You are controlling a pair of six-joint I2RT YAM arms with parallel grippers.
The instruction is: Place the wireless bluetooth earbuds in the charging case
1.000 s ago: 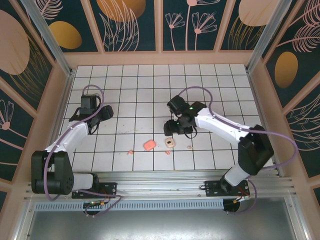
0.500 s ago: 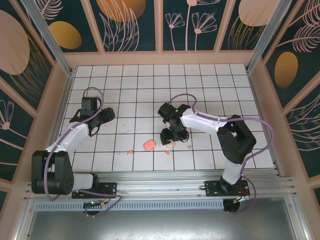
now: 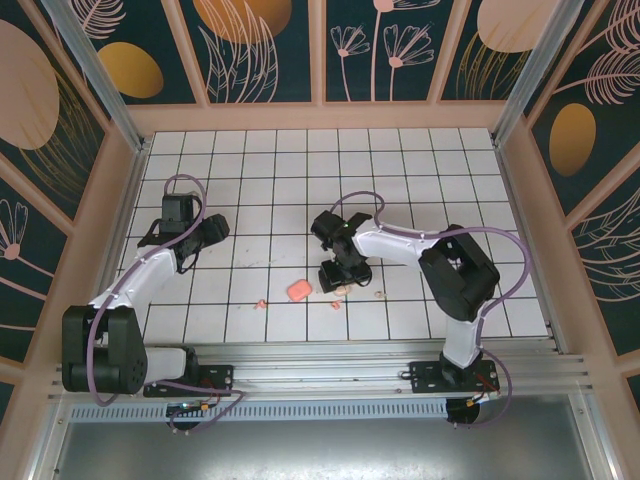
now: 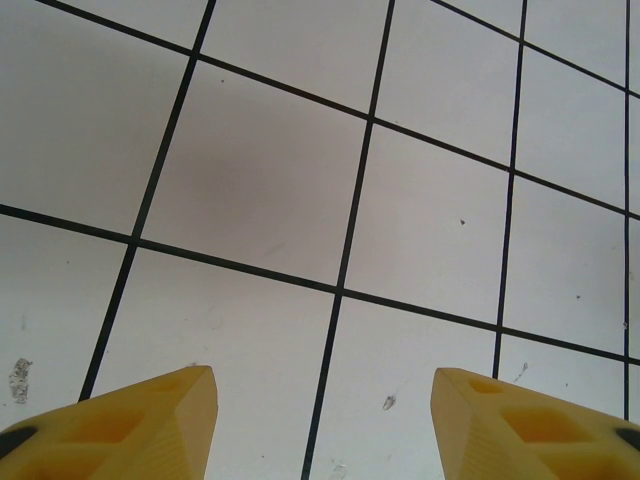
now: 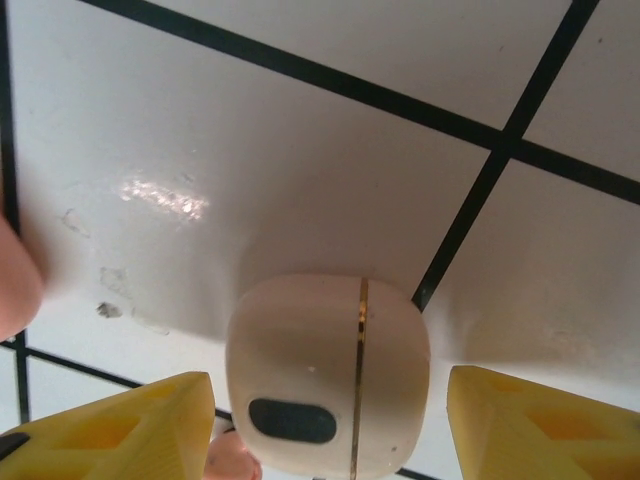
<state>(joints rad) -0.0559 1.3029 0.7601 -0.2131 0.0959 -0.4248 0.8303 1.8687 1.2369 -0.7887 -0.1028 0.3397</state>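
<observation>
A cream charging case (image 5: 320, 340), shut, with a gold seam and a dark oval patch, lies on the white tiled floor between the yellow fingers of my right gripper (image 5: 328, 378). The jaws stand open, with a gap on each side of the case. In the top view the right gripper (image 3: 338, 274) hangs right over this case (image 3: 342, 290). One tiny pink earbud (image 5: 230, 460) peeks out beside the case; two more earbuds (image 3: 261, 302) (image 3: 379, 294) lie on tiles to either side. My left gripper (image 4: 325, 380) (image 3: 200, 238) is open over bare tiles, far left.
A second, pink case (image 3: 297, 290) lies just left of the cream one; its edge shows at the left rim of the right wrist view (image 5: 12, 280). Peach walls (image 3: 110, 230) fence the tiled floor on three sides.
My right gripper has swung left and toward the near edge, coming down over the cream case, and its jaws have narrowed. The left arm has barely moved.
</observation>
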